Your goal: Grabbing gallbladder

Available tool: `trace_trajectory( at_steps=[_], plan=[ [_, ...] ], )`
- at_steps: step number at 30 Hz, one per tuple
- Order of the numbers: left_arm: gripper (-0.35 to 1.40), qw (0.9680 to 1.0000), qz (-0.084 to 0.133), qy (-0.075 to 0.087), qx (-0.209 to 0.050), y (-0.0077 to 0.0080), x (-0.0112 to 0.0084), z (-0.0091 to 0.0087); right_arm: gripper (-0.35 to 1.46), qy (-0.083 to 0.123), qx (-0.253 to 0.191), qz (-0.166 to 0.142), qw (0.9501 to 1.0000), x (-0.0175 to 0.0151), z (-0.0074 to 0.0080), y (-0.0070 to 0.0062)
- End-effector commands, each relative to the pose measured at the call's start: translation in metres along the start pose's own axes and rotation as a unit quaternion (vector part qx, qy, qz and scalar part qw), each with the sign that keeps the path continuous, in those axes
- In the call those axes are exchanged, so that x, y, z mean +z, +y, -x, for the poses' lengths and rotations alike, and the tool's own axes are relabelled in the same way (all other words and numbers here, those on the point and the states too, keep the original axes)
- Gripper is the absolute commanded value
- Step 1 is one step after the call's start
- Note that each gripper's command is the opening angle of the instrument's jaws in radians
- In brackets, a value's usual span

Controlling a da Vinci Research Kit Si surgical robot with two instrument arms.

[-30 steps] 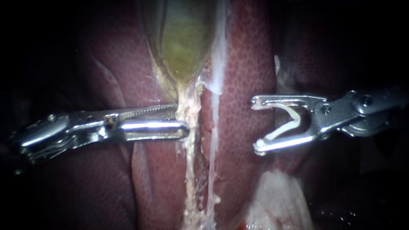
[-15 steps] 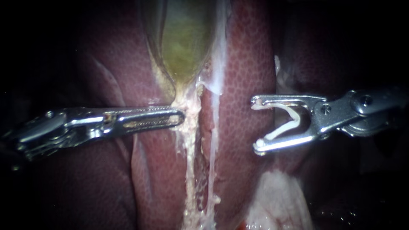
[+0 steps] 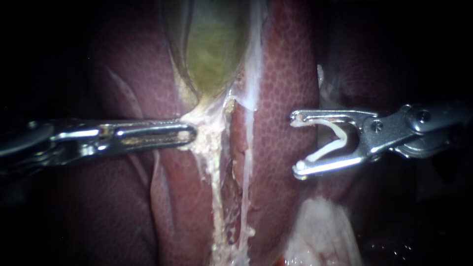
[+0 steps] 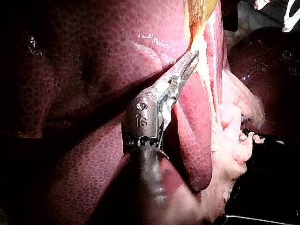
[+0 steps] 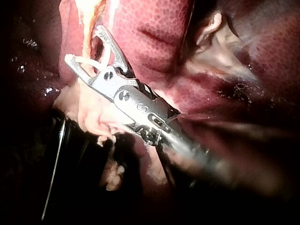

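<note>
The green gallbladder (image 3: 213, 54) lies between lobes of red liver (image 3: 283, 93), narrowing to a pale neck. My left instrument (image 3: 192, 133) has its jaws shut on that pale tissue at the gallbladder's lower end, which is drawn towards the left. In the left wrist view the same jaws (image 4: 191, 60) pinch the yellowish strand below the gallbladder (image 4: 199, 9). My right instrument (image 3: 297, 144) hovers over the liver to the right, apart from the gallbladder. Its jaws stand wide, with a white V-shaped clip (image 3: 335, 140) seated between them and touching both. The right wrist view shows these jaws (image 5: 83, 44) and the clip (image 5: 91, 61).
A pale stringy band (image 3: 219, 207) runs down from the gallbladder's neck between the liver lobes. A whitish lump of fatty tissue (image 3: 320, 231) sits below my right instrument. Dark surroundings lie beyond the liver on both sides.
My left instrument's jaws closed on the tissue at the gallbladder's neck and drew back to the left, stretching the pale tissue with them. My right instrument stayed still.
</note>
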Motion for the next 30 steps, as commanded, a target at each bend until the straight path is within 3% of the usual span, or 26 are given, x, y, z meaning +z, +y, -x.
trace_trajectory(
  at_steps=[1, 7, 11, 30],
  plan=[
    [-0.35, 1.0000, -0.001, -0.006, 0.002, 0.0000, -0.0006, 0.0006, 0.57, 0.000, 0.000, 0.000, 1.0000, 0.0000, 0.0001, 0.0000],
    [-0.35, 0.9995, 0.002, -0.027, 0.015, -0.0004, -0.0041, 0.0040, 0.57, 0.000, 0.000, 0.000, 1.0000, 0.0000, 0.0001, 0.0001],
    [-0.35, 0.9991, 0.005, -0.036, 0.021, -0.0002, -0.0051, 0.0052, 0.57, 0.000, 0.000, 0.000, 1.0000, 0.0000, 0.0001, 0.0001],
    [-0.35, 0.9990, 0.010, -0.039, 0.021, -0.0002, -0.0049, 0.0049, 0.57, 0.000, 0.000, 0.000, 1.0000, 0.0000, 0.0001, 0.0001]
  ],
)
